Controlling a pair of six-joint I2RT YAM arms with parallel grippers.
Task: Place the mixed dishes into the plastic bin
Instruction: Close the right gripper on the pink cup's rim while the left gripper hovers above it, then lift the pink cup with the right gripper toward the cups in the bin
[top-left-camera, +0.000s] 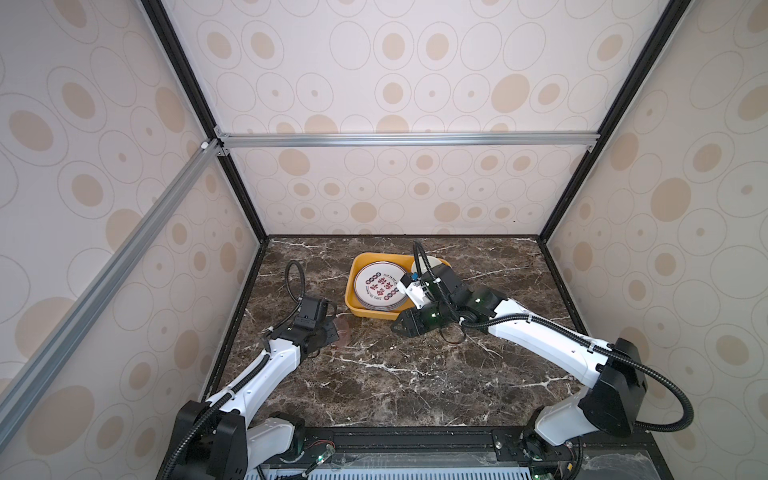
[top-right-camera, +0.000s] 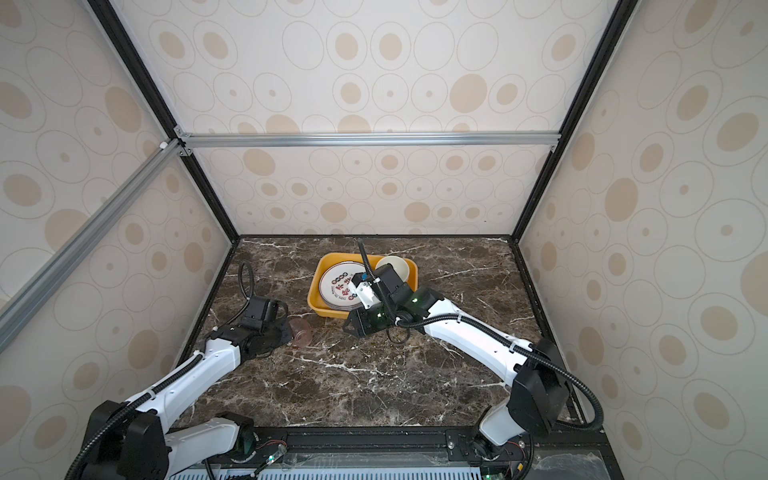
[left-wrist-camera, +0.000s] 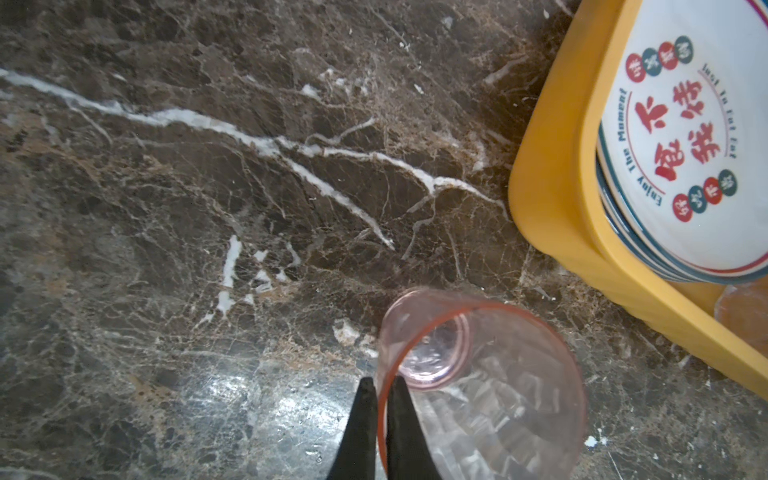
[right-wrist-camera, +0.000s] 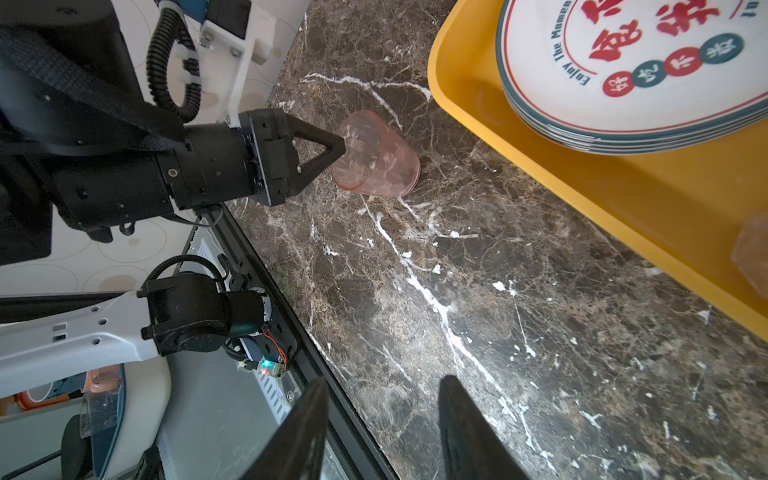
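The dark marble worktop (top-left-camera: 374, 374) carried the mustard-yellow plastic bin (top-left-camera: 349, 286) (top-right-camera: 312, 291) at 12 o'clock from its centre in both top views. Inside the bin sat a stack of white plates (top-left-camera: 380, 284) (left-wrist-camera: 685, 166) printed with red characters. An off-white bowl (top-right-camera: 395, 266) stood at 2 o'clock from the stack, partly hidden behind the right arm.

The right gripper (right-wrist-camera: 384, 379) hung over the worktop at 6 o'clock from the bin, its fingers apart and holding nothing.

A translucent pinkish cup (top-left-camera: 344, 328) (right-wrist-camera: 374, 160) stood upright on the worktop outside the bin, just beside the bin's near corner at 7 o'clock, its open mouth facing up. The left gripper (left-wrist-camera: 380, 380) reached in from 9 o'clock. Its fingers (left-wrist-camera: 361, 415) were clamped on the cup's rim, one outside the wall and one inside, as the left wrist view showed.
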